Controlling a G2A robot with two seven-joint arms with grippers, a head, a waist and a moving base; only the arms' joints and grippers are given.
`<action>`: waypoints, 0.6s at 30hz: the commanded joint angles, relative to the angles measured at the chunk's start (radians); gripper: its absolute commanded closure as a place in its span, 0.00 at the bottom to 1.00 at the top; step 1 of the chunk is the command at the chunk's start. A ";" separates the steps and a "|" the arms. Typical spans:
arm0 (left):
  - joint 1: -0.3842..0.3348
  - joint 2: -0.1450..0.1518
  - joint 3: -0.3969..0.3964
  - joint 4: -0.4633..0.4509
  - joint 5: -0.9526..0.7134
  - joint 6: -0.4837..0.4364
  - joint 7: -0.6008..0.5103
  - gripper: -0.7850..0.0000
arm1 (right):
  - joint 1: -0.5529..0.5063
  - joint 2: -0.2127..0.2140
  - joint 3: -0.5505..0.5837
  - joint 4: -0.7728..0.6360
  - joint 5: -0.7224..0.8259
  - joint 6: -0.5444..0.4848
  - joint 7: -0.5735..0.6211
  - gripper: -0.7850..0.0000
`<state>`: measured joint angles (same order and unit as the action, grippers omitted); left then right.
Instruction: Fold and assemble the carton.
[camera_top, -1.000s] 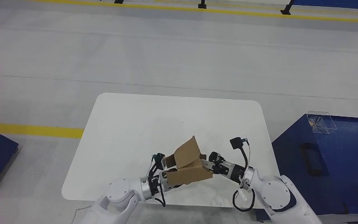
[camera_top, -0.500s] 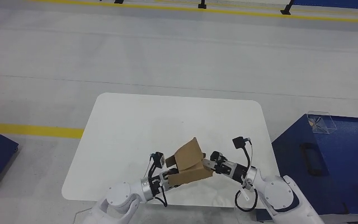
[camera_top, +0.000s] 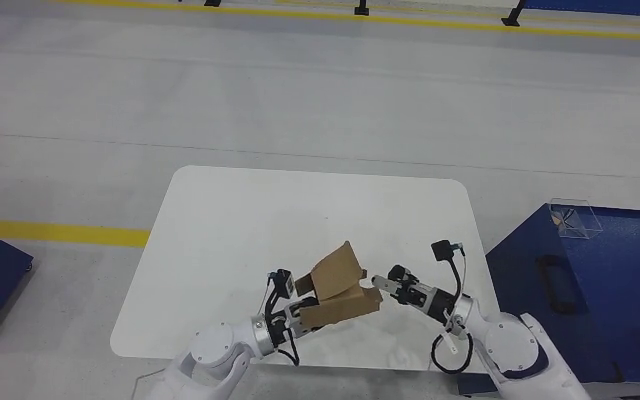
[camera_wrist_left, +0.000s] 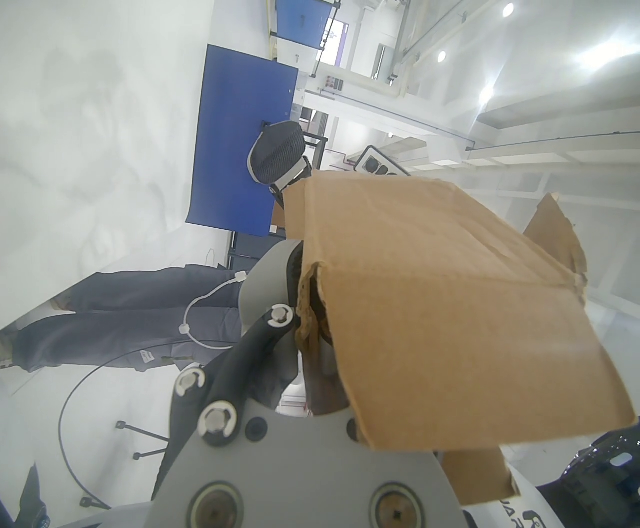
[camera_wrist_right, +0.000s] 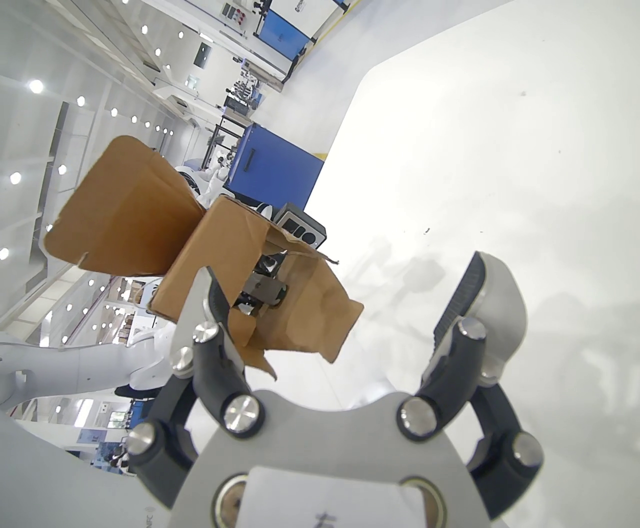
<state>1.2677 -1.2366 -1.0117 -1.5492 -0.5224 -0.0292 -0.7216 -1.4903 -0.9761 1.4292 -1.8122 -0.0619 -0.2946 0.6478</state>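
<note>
One brown corrugated cardboard carton (camera_top: 335, 290) clamped by left gripper (camera_top: 297, 302), steadied for folding; right gripper (camera_wrist_right: 341, 266) splayed, empty, just beside it.

The carton (camera_top: 338, 290) is over the table (camera_top: 300, 210), near the middle of its front edge, between the two grippers. The left gripper (camera_top: 302, 302) clamps its left end. The right gripper (camera_top: 378, 288) is just beside its right end. A cabinet (camera_top: 570, 300) stands beyond the table's right edge.

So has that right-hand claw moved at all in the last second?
Yes. In the top view the right gripper has drawn back a little from the carton, toward the right edge of the table.
</note>
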 joint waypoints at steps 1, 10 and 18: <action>0.000 0.000 -0.003 0.001 -0.001 -0.003 0.001 1.00 | -0.023 0.004 0.033 -0.024 -0.013 0.005 0.000 0.00; 0.002 -0.002 -0.023 0.008 -0.023 -0.012 0.048 1.00 | -0.117 0.020 0.126 -0.104 -0.094 0.053 0.074 0.00; 0.002 -0.005 -0.010 0.007 0.000 -0.023 0.052 1.00 | -0.040 0.007 -0.002 -0.041 -0.171 0.102 0.058 0.00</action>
<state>1.2691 -1.2418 -1.0239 -1.5424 -0.5310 -0.0491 -0.6738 -1.5456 -0.9670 1.4431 -1.8665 -0.2290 -0.1949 0.7108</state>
